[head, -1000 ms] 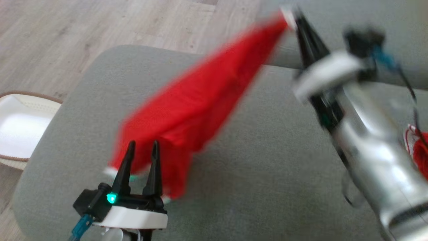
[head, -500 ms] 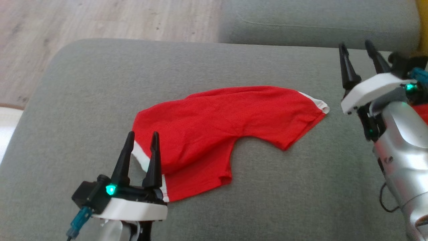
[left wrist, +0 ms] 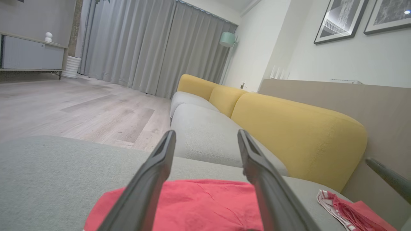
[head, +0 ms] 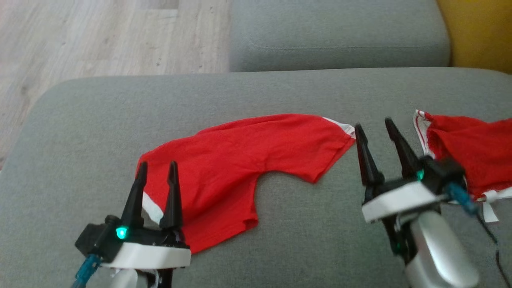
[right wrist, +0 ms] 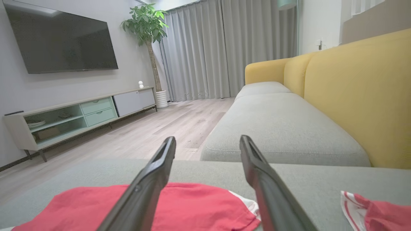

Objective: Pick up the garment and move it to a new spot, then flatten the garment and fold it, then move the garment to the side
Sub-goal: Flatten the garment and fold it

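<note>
A grey sofa seat cushion carries a white-trimmed red garment lying spread at its middle, and a crumpled red cloth lying well apart at its right.

Head camera looks steeply down on the grey sofa seat from above; both wrist cameras sit low and close over that seat, facing along it toward the curtains; all three views share the red garment.
</note>
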Motion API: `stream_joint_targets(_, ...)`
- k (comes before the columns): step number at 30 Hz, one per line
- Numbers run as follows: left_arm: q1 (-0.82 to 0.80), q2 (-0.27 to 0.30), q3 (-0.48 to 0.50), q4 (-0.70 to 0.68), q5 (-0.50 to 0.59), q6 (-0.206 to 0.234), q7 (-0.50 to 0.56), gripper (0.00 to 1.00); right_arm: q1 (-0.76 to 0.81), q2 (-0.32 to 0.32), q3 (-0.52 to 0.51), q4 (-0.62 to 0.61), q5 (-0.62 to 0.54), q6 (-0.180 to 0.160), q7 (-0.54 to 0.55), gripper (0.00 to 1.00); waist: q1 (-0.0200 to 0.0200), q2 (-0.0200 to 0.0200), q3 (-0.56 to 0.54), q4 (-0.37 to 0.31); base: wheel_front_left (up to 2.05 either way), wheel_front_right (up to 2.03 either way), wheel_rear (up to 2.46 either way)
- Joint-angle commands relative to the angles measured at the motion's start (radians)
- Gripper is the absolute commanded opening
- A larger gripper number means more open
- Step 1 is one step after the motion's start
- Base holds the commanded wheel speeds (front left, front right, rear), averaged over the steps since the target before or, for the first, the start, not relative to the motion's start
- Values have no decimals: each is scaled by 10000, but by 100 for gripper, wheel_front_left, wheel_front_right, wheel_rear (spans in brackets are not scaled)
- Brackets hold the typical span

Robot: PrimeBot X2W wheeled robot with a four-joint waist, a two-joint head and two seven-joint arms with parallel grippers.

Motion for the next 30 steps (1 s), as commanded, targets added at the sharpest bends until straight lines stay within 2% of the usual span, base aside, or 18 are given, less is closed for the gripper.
stream_joint_targets(1,-217,8,320,-369,185,15,-80,100,288,235,-11,-898,-289,-9,-75,100,2,0,-99,-136,0,0,0)
stream_joint_targets(5,-95,8,227,-328,305,15,-80,100,1550,392,-567,-1719,-476,-9,-75,100,2,0,-185,-190,0,0,0)
stream_joint_targets(9,47,8,120,-215,410,15,-80,100,2424,410,-483,-2112,-371,-9,-75,100,2,0,-199,-230,0,0,0)
stream_joint_targets(18,-8,8,14,-162,457,15,-80,100,2571,413,-140,-2060,-513,-9,-76,100,2,0,-132,-38,0,0,0)
stream_joint_targets(22,-66,8,-15,-153,422,15,-80,100,2290,414,674,-1398,-330,-9,105,100,2,0,-109,268,0,0,0)
stream_joint_targets(30,-103,8,-116,-80,371,15,-80,100,1386,414,2786,-34,939,-9,1684,100,2,0,-30,1171,0,0,0)
